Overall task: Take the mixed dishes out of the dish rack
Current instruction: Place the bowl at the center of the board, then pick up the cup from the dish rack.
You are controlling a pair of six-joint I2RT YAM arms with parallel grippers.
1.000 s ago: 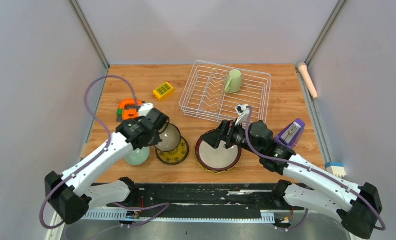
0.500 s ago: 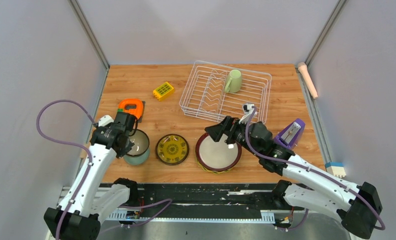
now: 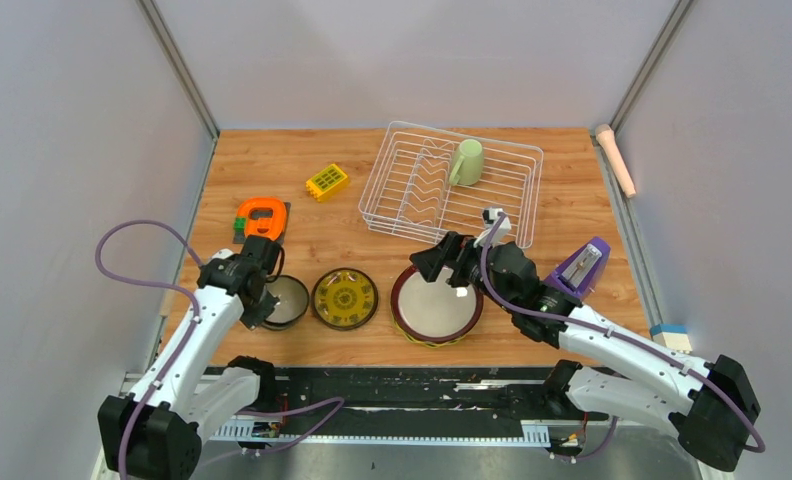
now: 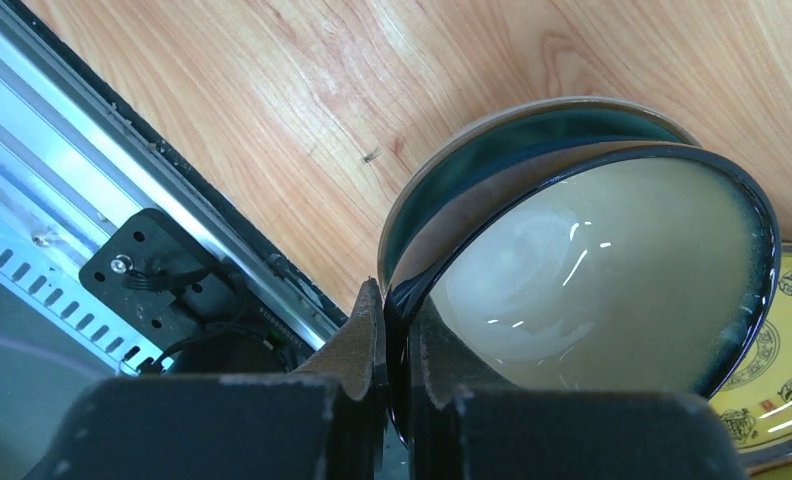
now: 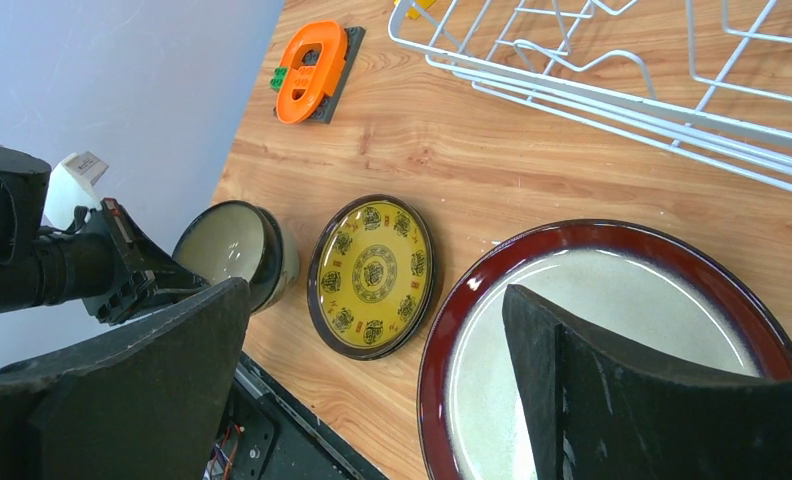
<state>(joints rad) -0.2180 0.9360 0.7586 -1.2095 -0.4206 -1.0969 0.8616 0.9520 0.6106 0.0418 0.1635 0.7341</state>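
My left gripper is shut on the rim of the teal bowl, whose inside is pale. In the left wrist view the gripper pinches the dark rim, and the teal bowl sits tilted in the mint bowl. My right gripper is open and empty well above the far rim of the maroon-rimmed plate, which lies flat on the table. The small black yellow-patterned plate lies between bowl and plate. The dish rack holds the light green mug.
A yellow toy block and an orange ring-shaped thing lie left of the rack. A purple object is behind my right arm. A pink stick lies at the right table edge. The black front rail is close to the bowls.
My left arm swung left and toward the front with the teal bowl and lowered it onto the mint bowl. My right gripper drew slightly away from the maroon-rimmed plate toward the rack.
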